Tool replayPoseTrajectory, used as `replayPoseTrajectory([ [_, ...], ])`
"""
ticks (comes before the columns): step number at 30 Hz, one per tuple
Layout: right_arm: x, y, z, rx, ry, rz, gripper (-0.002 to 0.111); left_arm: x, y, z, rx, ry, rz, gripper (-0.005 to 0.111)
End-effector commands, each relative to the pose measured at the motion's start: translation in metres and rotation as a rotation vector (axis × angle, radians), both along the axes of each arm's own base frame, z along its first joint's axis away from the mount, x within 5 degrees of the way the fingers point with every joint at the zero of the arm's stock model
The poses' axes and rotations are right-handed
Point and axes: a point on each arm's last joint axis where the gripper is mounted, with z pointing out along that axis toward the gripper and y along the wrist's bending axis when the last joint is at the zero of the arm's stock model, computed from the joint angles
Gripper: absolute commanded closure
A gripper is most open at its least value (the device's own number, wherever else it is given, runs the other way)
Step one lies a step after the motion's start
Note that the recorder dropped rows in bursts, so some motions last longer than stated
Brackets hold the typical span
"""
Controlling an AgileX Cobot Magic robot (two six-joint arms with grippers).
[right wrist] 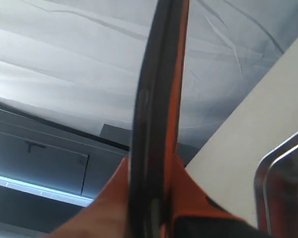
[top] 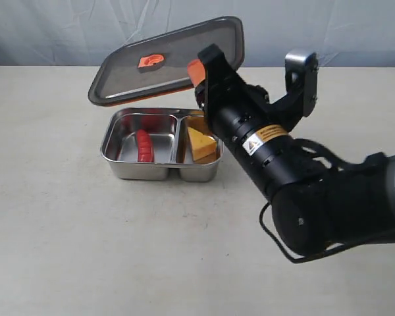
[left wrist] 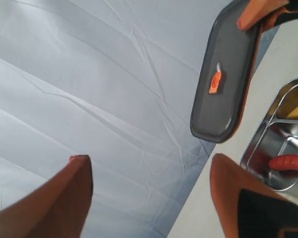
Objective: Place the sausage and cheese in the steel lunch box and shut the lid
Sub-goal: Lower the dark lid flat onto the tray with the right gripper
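Already the sausage (top: 144,146) lies in the larger bay of the box (top: 161,172) and the cheese (top: 201,143) in the smaller. The right hand (top: 199,71) pinches the lid (top: 164,62) by one edge, tilted above the box on the bench (top: 66,230). The left hand (left wrist: 151,166) gapes wide, empty. The lid looks stiff, light and smooth, so it may pivot in an edge grip. A mid-edge hold across the seal seems safest.
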Motion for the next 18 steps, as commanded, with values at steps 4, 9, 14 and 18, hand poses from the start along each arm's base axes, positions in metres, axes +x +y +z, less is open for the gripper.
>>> replayPoseTrajectory([
  [4,0.01,0.024,-0.041,-0.019,0.016,0.054,0.109,-0.002,0.0,0.003,-0.02,-0.015,-0.013,0.043],
  [9,0.014,0.027,-0.057,-0.071,0.034,0.035,0.109,-0.002,0.0,0.003,-0.02,-0.015,-0.013,0.043],
  [14,0.017,0.024,-0.073,-0.102,0.074,-0.015,0.109,-0.002,0.0,0.003,-0.021,-0.016,-0.013,0.043],
  [18,0.018,0.023,-0.078,-0.143,0.071,-0.031,0.109,-0.002,0.0,0.004,-0.024,-0.021,-0.015,0.043],
])
